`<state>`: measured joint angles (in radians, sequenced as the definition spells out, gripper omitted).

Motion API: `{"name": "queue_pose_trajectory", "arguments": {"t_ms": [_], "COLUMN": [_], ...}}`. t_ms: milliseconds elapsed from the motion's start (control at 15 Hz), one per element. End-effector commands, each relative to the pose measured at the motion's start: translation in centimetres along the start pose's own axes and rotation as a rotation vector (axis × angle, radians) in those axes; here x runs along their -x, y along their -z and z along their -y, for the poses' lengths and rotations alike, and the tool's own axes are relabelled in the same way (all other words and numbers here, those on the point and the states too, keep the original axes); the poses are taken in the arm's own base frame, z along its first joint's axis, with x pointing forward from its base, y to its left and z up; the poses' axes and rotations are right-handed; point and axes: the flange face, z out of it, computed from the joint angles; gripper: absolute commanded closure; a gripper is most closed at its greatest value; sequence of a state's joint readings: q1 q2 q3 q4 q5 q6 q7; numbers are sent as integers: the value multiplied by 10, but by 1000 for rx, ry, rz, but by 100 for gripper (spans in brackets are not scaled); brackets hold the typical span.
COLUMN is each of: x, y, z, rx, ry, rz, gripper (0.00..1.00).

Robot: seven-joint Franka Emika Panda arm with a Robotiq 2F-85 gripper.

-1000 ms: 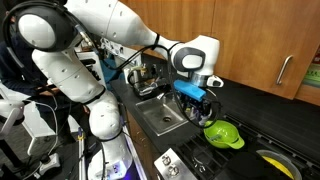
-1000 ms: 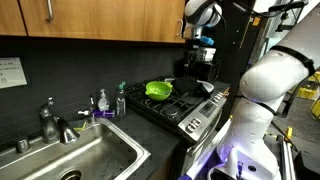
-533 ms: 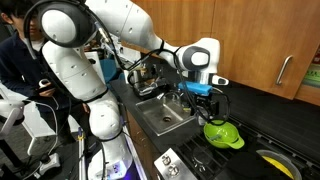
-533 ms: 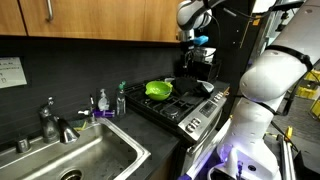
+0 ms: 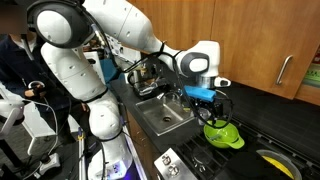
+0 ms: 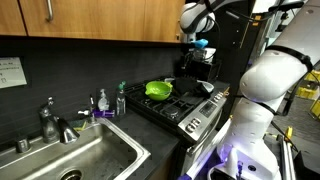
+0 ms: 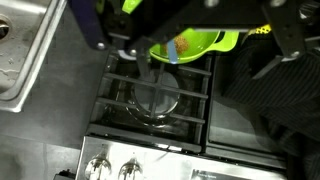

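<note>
The tool (image 5: 211, 110) hung above the stove (image 6: 185, 105), its jaws spread wide and gripping nothing. It pointed straight down, so the wrist camera looked onto the cooktop. The green bowl (image 5: 222, 134) sat just below it on a rear burner, not touching it. In the wrist view the bowl lay at 12 o'clock from the bare front burner (image 7: 158, 100), with the sink (image 7: 25, 55) off at 9 o'clock. The grate seemingly kept the bowl level, rim up, reachable from above.

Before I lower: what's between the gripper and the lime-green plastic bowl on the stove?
Nothing: in an exterior view only open air separates the gripper from the lime-green plastic bowl.
</note>
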<state>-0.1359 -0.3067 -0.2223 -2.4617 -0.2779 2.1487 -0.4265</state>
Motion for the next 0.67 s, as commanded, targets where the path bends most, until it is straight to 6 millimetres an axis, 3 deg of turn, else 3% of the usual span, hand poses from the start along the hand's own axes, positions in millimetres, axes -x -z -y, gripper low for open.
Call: {"name": "queue_pose_trajectory", "arguments": {"t_ms": [0, 600], "x": [0, -1], "y": [0, 0], "z": [0, 1], "rx": [-1, 0], "ry": [-1, 1], "rz": [2, 3], "gripper": [0, 0]}}
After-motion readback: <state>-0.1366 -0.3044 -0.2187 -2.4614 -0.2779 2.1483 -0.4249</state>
